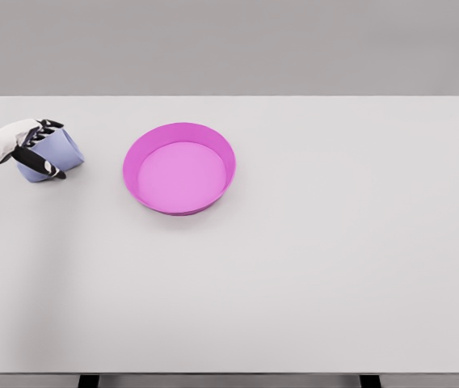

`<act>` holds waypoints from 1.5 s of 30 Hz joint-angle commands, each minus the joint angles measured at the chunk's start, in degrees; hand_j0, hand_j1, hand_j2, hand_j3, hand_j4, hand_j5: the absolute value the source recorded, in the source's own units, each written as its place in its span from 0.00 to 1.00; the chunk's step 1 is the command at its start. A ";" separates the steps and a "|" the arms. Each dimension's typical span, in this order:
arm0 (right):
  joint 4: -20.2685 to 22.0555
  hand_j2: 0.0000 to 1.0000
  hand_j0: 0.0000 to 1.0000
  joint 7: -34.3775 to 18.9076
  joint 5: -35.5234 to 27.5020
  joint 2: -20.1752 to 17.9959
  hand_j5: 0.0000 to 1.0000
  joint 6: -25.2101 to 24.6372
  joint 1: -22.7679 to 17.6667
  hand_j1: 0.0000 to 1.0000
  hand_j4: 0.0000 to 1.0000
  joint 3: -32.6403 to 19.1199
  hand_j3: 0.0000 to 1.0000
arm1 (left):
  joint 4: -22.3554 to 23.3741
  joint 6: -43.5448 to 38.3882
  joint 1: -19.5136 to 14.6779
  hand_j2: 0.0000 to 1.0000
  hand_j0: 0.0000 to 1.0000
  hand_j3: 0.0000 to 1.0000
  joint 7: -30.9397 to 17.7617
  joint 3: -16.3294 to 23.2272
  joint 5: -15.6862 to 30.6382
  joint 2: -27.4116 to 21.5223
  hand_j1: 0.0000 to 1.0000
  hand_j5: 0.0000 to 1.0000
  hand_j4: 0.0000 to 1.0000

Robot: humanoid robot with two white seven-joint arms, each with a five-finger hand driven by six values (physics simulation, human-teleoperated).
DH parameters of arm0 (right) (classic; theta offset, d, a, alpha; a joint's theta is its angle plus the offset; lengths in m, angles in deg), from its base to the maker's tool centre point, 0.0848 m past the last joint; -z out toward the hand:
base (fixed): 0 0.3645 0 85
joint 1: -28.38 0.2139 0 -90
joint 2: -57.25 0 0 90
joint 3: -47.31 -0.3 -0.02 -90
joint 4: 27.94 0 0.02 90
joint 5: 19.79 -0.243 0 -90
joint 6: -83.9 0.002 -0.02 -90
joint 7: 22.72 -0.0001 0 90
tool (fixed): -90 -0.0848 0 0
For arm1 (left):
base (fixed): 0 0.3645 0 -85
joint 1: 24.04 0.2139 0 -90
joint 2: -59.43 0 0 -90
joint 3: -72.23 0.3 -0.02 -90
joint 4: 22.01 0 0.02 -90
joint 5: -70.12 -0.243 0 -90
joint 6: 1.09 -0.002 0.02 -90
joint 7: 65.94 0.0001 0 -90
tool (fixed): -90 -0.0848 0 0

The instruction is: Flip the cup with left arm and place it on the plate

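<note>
Head view: a pale lavender-blue plastic cup (54,155) lies on its side at the far left of a white table (294,283), its long axis running roughly left to right, with a round magenta shallow-walled plate (179,168) standing empty a short way to its right. The left hand (29,144), reaching in from the left edge, has its dark-tipped fingers (42,164) curled around the cup, apparently gripping it. The right arm is nowhere in view.

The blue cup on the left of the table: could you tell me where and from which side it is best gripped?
Probably around its side wall, from the left. The blue cup lies tilted under the left hand, whose fingers already wrap its round body, well apart from the pink plate.
</note>
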 commanded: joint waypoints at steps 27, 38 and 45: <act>0.00 1.00 1.00 -0.01 0.00 0.00 1.00 0.03 0.09 1.00 1.00 0.00 1.00 | -0.12 1.52 -0.79 0.67 0.67 0.67 0.01 -1.73 2.03 1.92 0.67 0.67 0.67; 0.00 1.00 1.00 -0.01 0.00 0.00 1.00 -0.05 0.00 1.00 1.00 0.00 1.00 | -0.03 4.86 -0.53 0.67 0.67 0.67 0.01 -9.37 10.11 6.93 0.67 0.67 0.67; 0.00 1.00 1.00 -0.01 0.00 0.00 1.00 -0.05 0.00 1.00 1.00 0.00 1.00 | 0.05 6.09 -0.35 0.67 0.67 0.67 0.01 -14.03 10.64 12.73 0.67 0.67 0.67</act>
